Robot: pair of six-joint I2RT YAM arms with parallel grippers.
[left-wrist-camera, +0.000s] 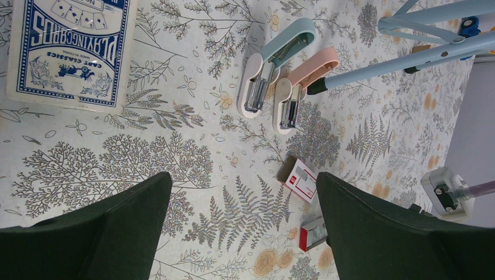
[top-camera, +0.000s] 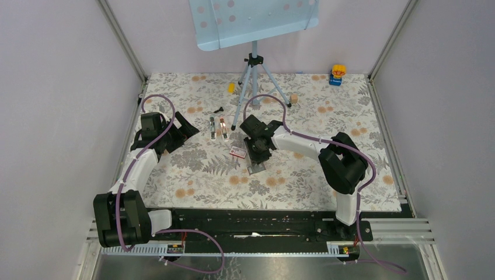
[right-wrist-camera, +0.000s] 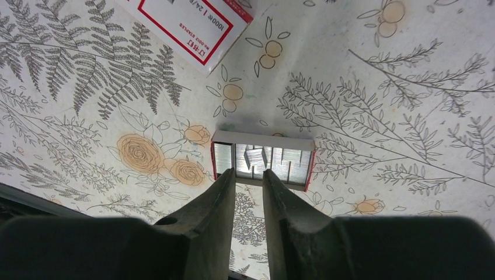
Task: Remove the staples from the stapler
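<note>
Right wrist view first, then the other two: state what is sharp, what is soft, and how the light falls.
Right wrist view: the right gripper's dark fingers are soft-edged near the lens, while the red-edged tray of silver staples is sharp. Left wrist view: the teal plastic stapler and the pink plastic stapler are crisp. Top external view: even light, weak shadows, no glare.

A teal stapler (left-wrist-camera: 260, 76) and a pink stapler (left-wrist-camera: 289, 105) lie side by side, both hinged open, metal magazines exposed. Apart from them sits an open red-edged staple tray (right-wrist-camera: 262, 160) holding loose strips.
</note>
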